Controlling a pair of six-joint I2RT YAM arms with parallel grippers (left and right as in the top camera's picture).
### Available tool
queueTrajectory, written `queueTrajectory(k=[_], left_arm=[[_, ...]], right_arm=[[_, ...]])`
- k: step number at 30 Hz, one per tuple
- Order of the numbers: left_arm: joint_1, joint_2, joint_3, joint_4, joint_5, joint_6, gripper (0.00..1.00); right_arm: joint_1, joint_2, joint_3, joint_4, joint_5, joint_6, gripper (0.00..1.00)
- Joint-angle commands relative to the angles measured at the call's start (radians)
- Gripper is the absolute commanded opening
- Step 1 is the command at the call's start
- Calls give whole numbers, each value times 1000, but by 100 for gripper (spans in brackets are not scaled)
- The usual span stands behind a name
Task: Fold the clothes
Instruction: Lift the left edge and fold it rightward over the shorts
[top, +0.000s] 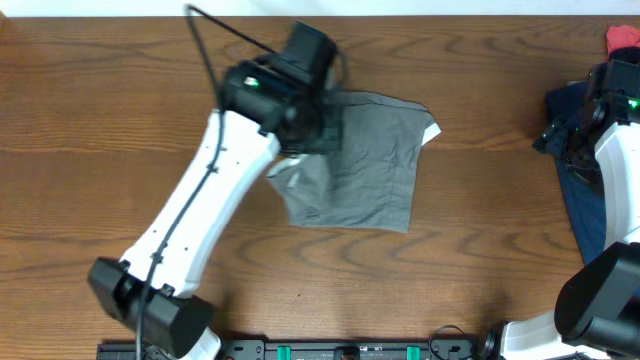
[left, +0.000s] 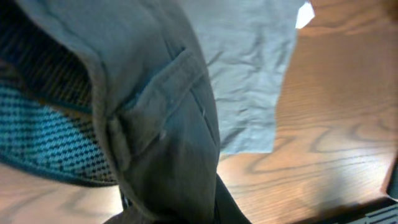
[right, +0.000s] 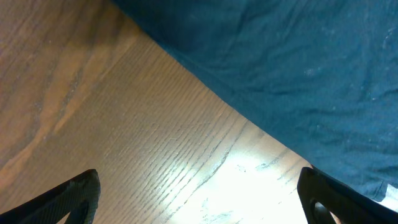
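left gripper (top: 312, 122): pinched shut on grey shorts (top: 370, 165) waistband
right gripper (right: 199, 205): wide open, empty, beside navy garment (right: 280, 62)
white tag (left: 303, 15): unreadable

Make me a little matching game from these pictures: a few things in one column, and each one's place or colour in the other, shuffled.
Things:
1. grey garment
2. dark blue garment
3. red cloth
4. table

Place or colour:
A. brown wood grain
B. top right corner of the overhead view
C. lying in the middle
D. along the right edge

Pairs: 1-C, 2-D, 3-B, 4-A.
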Motion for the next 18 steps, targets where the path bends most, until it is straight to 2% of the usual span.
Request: queueTrajectory(k=[1, 13, 18], left_arm=[[-58, 28, 18, 39, 13, -53, 6], [-180, 187, 6, 277, 13, -52, 6], [-191, 250, 6, 315, 13, -53, 6]], right_arm=[[2, -17, 1, -1, 12, -11, 99], [2, -17, 1, -1, 12, -11, 99], [2, -17, 1, -1, 12, -11, 99]])
